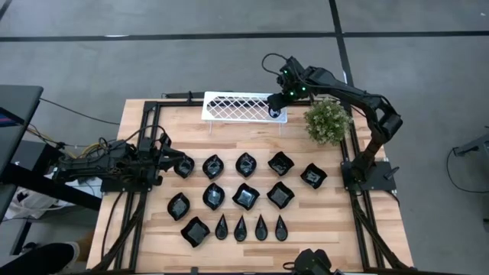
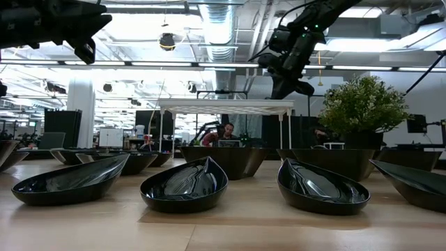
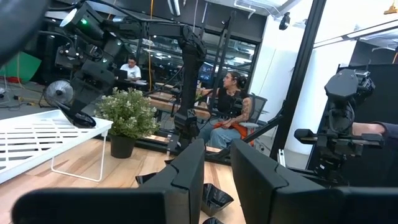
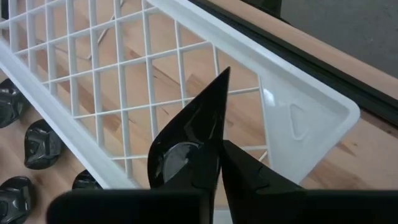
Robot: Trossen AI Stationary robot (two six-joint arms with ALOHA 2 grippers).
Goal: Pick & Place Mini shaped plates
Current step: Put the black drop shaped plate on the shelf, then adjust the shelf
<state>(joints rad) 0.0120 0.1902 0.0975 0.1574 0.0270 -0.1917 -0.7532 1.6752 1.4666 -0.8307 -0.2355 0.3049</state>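
My right gripper [image 1: 276, 105] is over the right end of the white lattice rack [image 1: 237, 107] at the table's far side. It is shut on one small glossy black dish with a pointed tip [image 4: 186, 149], which also shows in the left wrist view [image 3: 78, 118]. Several other black dishes lie in rows on the wooden table, such as a leaf-shaped one [image 1: 246, 163] and a narrow teardrop [image 1: 241, 228]. My left gripper [image 1: 182, 164] is at the left of the far row, held above the table, slightly open and empty. My right gripper pinches the dish between its two fingers at the rim [image 4: 214, 163] of the end opposite the pointed tip [image 4: 224, 73]. The fingers slant down from above. The dish is tilted and lifted a little above the rack's right end [image 4: 298, 118].
A small green potted plant [image 1: 327, 121] stands just right of the rack, close to my right arm. A black metal frame [image 1: 145, 114] borders the table. People sit in the room behind [image 3: 230, 102].
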